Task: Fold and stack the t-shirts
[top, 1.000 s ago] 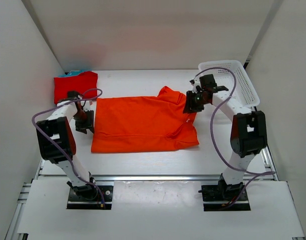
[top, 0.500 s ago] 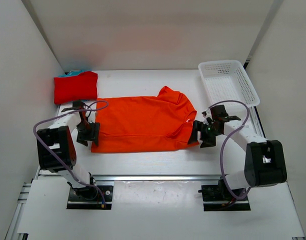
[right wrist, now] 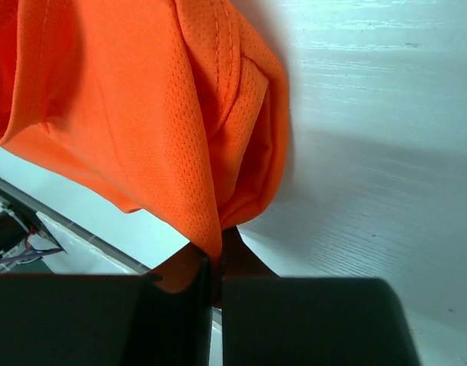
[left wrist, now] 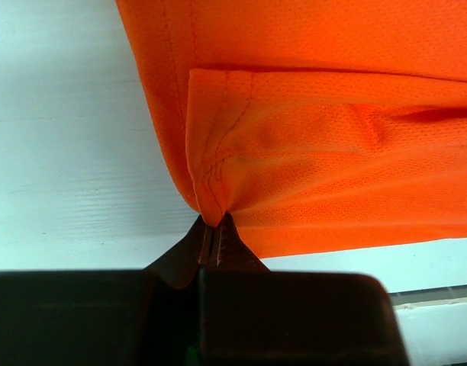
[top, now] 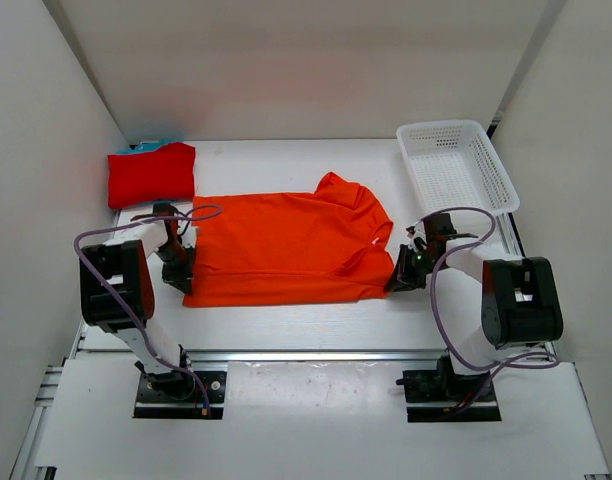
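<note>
White walls are seen around a white surface. An orange t-shirt is spread out in the middle of it. The left gripper is closed tight on the near left corner of the orange t-shirt, and a small fold of cloth is pinched between its tips. The right gripper is closed tight on the near right corner, and a bunch of cloth is pinched there too. A red t-shirt is folded at the far left of the surface. It is laid on top of a teal-blue t-shirt, of which only an edge is seen. A white mesh basket is set at the far right, apart from the orange t-shirt.
</note>
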Controlling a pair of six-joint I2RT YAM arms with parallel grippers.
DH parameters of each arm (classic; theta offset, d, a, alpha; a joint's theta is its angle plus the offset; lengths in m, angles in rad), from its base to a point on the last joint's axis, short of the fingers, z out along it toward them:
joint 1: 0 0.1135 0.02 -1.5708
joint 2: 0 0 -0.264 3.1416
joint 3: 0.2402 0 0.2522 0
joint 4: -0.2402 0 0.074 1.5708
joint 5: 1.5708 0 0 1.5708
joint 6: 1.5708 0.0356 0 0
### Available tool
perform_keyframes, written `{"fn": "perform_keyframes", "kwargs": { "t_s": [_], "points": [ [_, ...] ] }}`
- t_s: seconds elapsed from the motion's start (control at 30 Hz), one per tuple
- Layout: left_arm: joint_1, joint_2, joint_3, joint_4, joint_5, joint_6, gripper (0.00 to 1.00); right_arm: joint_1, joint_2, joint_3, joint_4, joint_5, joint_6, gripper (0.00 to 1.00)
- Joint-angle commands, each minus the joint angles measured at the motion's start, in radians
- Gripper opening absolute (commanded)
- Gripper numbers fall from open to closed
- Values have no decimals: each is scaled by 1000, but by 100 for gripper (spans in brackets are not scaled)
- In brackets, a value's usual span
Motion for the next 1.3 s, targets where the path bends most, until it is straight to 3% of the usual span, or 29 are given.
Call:
{"fn": "perform_keyframes", "kwargs": {
  "t_s": [0.0, 0.27, 0.6, 0.67, 0.73, 0.77, 0.8, 0.83, 0.87, 0.9, 1.0, 1.1, 1.13, 1.27],
  "points": [
    [7, 7, -8, 25, 13, 13, 0, -14, -37, -15, -4, -41, -14, 0],
    [12, -113, -62, -97, -117, 180, 0, -74, -167, -121, -185, -106, 23, 0],
    [7, -151, -126, -263, -165, 219, 0, -99, -224, -144, -491, -111, 20, 0],
    [22, -147, -132, -289, -162, 222, 3, -87, -232, -127, -553, -91, 2, 10],
    [25, -153, -138, -315, -160, 227, 23, -82, -221, -113, -622, -72, -32, 32],
    [38, -159, -137, -325, -157, 228, 32, -71, -221, -93, -630, -66, -44, 36],
    [44, -162, -134, -335, -156, 239, 53, -50, -212, -78, -656, -48, -57, 44],
    [57, -166, -126, -341, -154, 239, 71, -41, -209, -25, -673, -29, -63, 46],
    [64, -168, -102, -343, -151, 243, 97, -13, -196, 46, -682, -19, -68, 46],
    [77, -173, -62, -340, -156, 234, 99, 19, -187, 84, -687, 4, -62, 47],
    [107, -185, 109, -262, -136, 219, 99, 97, -69, 451, -667, 61, -69, 46],
    [85, -159, 272, -164, -96, 188, 99, 156, 140, 760, -578, 143, -89, 43],
    [64, -150, 309, -136, -76, 171, 99, 160, 182, 813, -535, 168, -92, 42],
    [21, -35, 424, 14, -65, 72, 95, 121, 537, 1284, -538, 161, -13, 38]
  ]
}}
